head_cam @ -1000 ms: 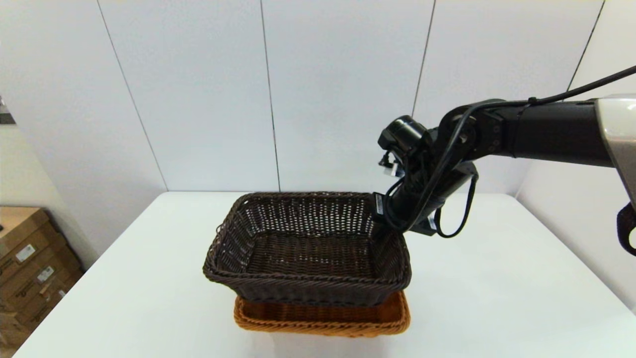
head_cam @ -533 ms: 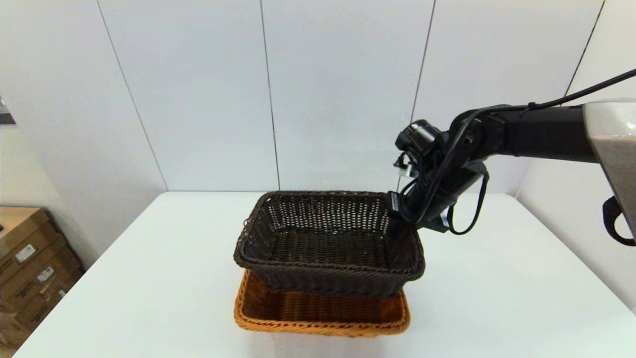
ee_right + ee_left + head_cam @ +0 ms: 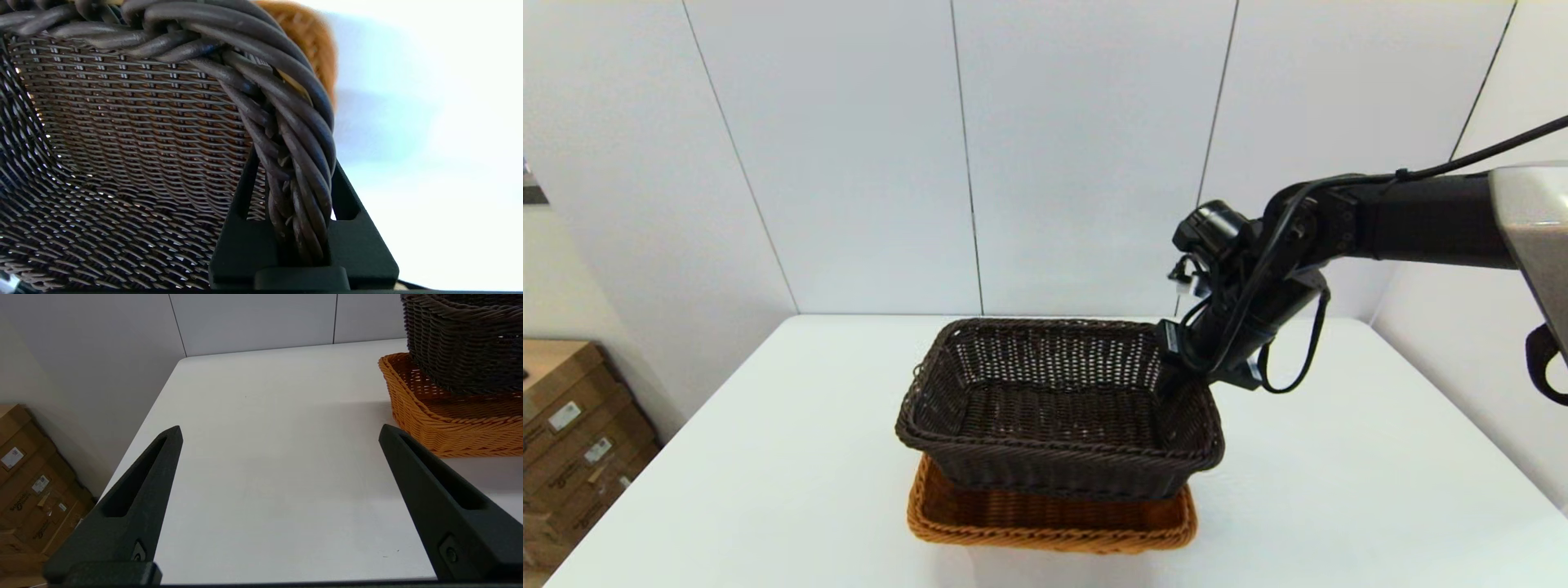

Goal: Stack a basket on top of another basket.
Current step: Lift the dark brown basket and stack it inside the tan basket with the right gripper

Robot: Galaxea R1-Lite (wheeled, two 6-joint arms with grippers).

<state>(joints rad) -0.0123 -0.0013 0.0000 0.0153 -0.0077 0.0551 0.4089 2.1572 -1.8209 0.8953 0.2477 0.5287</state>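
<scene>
Progress: dark brown basket (image 3: 1058, 420) is lifted and held over the orange-tan basket (image 3: 1052, 518), which sits on the white surface (image 3: 1339, 490) near its front edge. Transport appears largely complete.
Remaining: judged from this pose, the dark basket needs lowering and squaring up, then release. It is not yet nested; it hangs tilted, and the head view shows the orange rim exposed along its front.
Alignment: the dark basket overlaps most of the orange one but sits slightly toward the far edge of the surface.
Right gripper (image 3: 300, 228): at the dark basket's right rim, near its far right corner.
Right fingers (image 3: 241, 212): clamped on the braided rim, one inside the wall, the other outside; the braid fills the gap between them.
Left gripper (image 3: 280, 433): parked above the front edge of the surface, left of the baskets, well apart from both baskets.
Left fingers (image 3: 139, 494): spread wide, grasping nothing, touching nothing.
</scene>
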